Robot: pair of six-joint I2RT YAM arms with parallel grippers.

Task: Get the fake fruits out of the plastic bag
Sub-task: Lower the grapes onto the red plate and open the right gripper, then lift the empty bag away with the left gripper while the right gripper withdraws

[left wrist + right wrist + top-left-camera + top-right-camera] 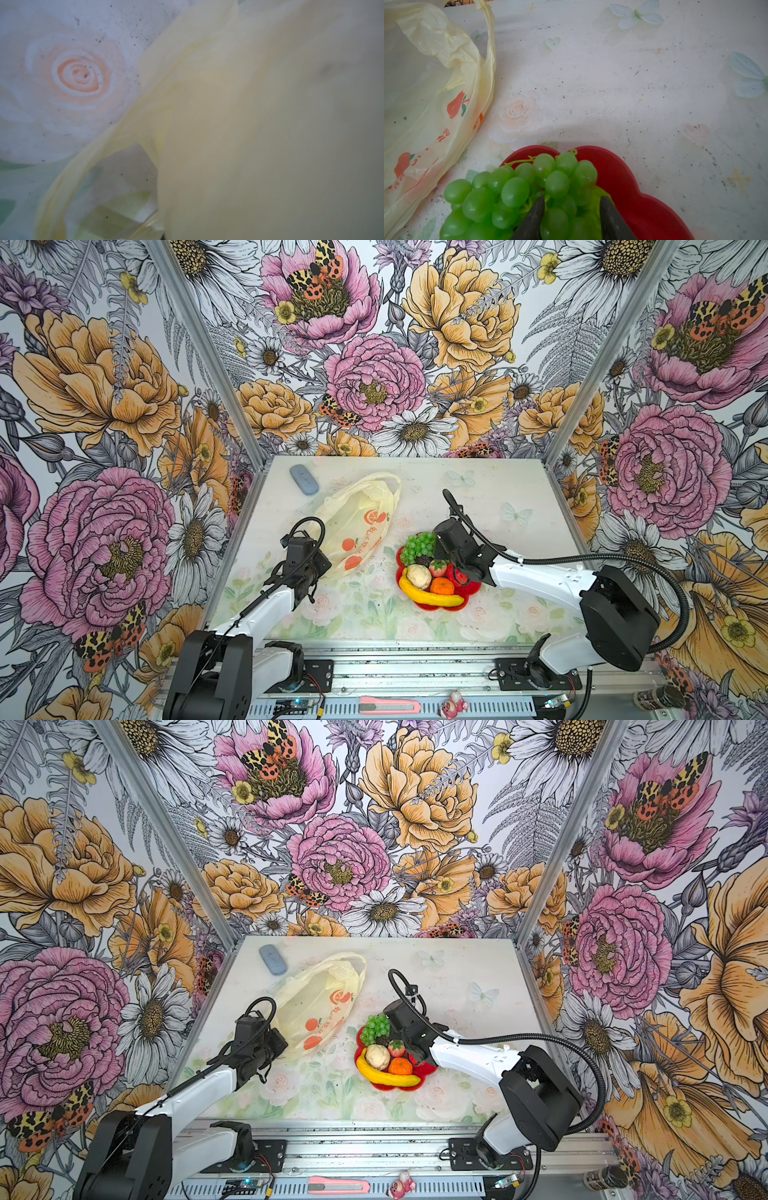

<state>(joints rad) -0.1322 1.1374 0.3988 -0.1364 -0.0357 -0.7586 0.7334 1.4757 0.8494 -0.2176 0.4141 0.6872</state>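
Parted right claw [572, 198] astride grape bunch [515, 193]; clenched left claw [304, 585] on plastic bag [357, 506]; risk: grapes snagging on withdrawal.

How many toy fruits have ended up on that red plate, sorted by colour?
Green: 1, grape bunch
Yellow: 1, banana
Orange: 1, orange
Red: 2, strawberry and apple, which is partly hidden
Cream: 1, cream piece
Dark brown: 1, dark piece
Total: 7 in view; more may lie hidden under the grapes.

White links [536, 576], black joints [615, 614], ribbed cables [561, 558], dark right claw [572, 199]
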